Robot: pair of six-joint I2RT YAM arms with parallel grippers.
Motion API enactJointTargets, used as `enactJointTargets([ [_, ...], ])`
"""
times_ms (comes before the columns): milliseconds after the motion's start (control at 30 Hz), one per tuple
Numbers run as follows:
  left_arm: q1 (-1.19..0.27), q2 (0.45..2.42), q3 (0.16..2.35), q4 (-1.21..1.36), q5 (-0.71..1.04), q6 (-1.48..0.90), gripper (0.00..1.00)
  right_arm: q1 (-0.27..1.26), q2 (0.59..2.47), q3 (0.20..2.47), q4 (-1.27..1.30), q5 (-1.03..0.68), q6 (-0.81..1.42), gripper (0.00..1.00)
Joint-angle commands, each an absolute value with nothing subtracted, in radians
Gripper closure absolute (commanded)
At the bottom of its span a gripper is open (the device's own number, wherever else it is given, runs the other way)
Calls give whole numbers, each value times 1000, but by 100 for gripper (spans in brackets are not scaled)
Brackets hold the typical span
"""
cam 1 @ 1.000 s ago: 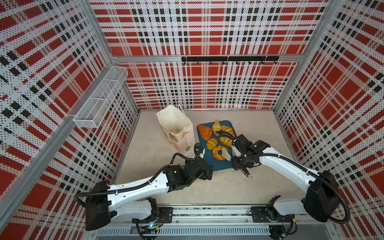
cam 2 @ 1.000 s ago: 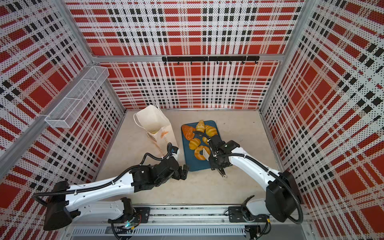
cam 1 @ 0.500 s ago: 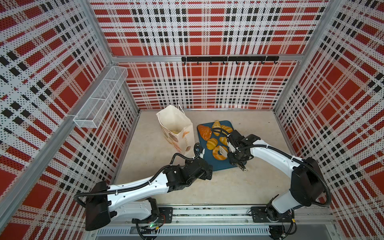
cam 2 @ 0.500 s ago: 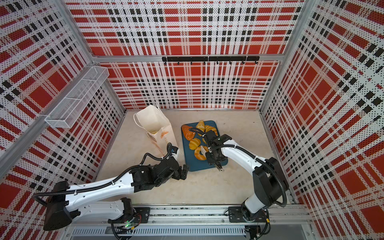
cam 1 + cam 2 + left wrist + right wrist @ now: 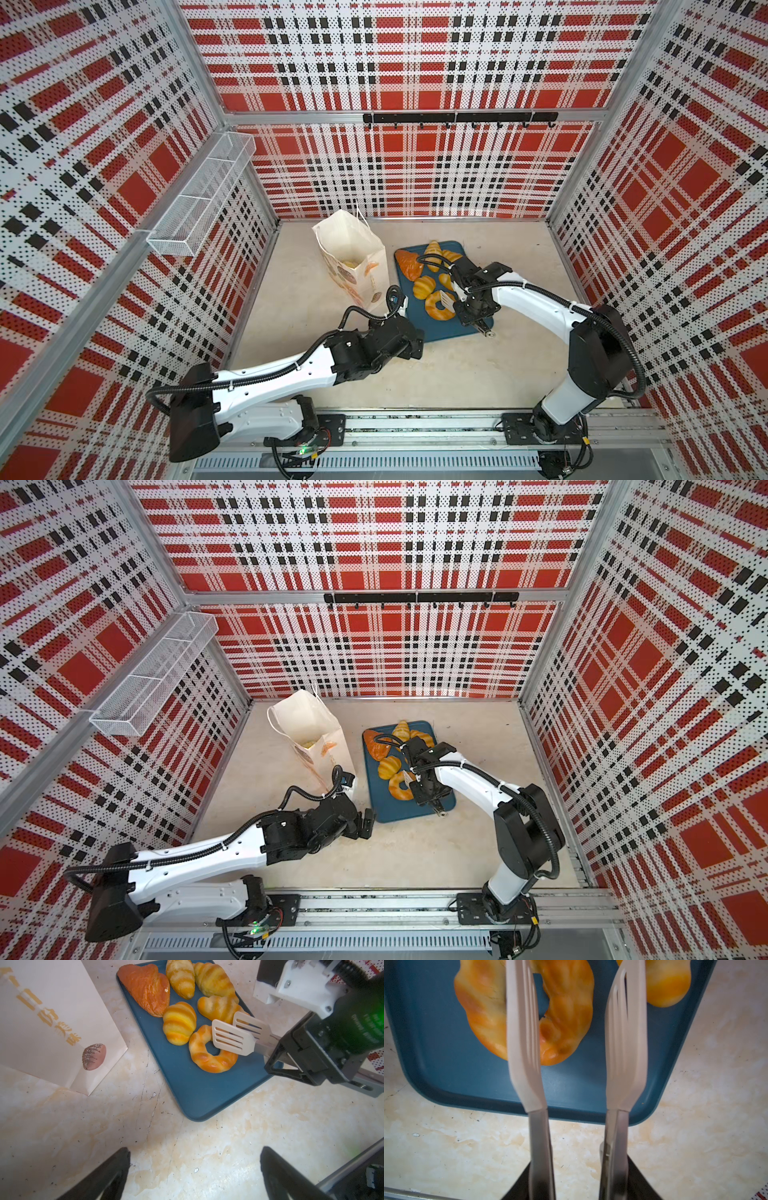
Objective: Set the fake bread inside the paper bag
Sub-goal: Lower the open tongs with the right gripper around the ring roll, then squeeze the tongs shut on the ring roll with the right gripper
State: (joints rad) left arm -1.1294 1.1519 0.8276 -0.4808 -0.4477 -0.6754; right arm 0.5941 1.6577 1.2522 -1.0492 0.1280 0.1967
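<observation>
Several glossy pieces of fake bread lie on a dark-blue tray [image 5: 440,330]: a ring doughnut [image 5: 435,309], golden croissants [image 5: 424,286] and an orange-brown triangular piece [image 5: 408,264]. The cream paper bag [image 5: 353,257] stands upright to the tray's left, and something yellow shows inside its mouth. My right gripper [image 5: 581,1184] is shut on a pair of tongs [image 5: 523,1032]. The tongs' slotted blades stand apart above the ring doughnut [image 5: 566,1001], one over its hole and one past its edge. My left gripper [image 5: 193,1153] is open over bare table near the tray's front corner, holding nothing.
A white wire basket [image 5: 199,199] hangs on the left wall and a black hook rail [image 5: 457,118] on the back wall. Plaid walls close in three sides. The marbled table [image 5: 187,1136] lies bare in front of the tray [image 5: 197,1088] and bag [image 5: 41,1022].
My right arm has raised its elbow and carried the tongs a little further in over the ring doughnut, and the blades have narrowed slightly. The left arm has not moved.
</observation>
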Motion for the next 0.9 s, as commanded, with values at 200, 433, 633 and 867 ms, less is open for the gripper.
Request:
enactJointTargets([
  [200, -1132, 1106, 832, -486, -492, -692, 1, 615, 1719, 1328, -1103, 189, 139, 51],
  [433, -1132, 1101, 821, -484, -488, -704, 1, 631, 1766, 1370, -1147, 245, 136, 52],
  [633, -1131, 1106, 819, -483, -487, -703, 0, 667, 1817, 1416, -1186, 263, 126, 54],
  [867, -1131, 1088, 806, -487, -494, -707, 1, 673, 1829, 1422, -1202, 252, 121, 60],
])
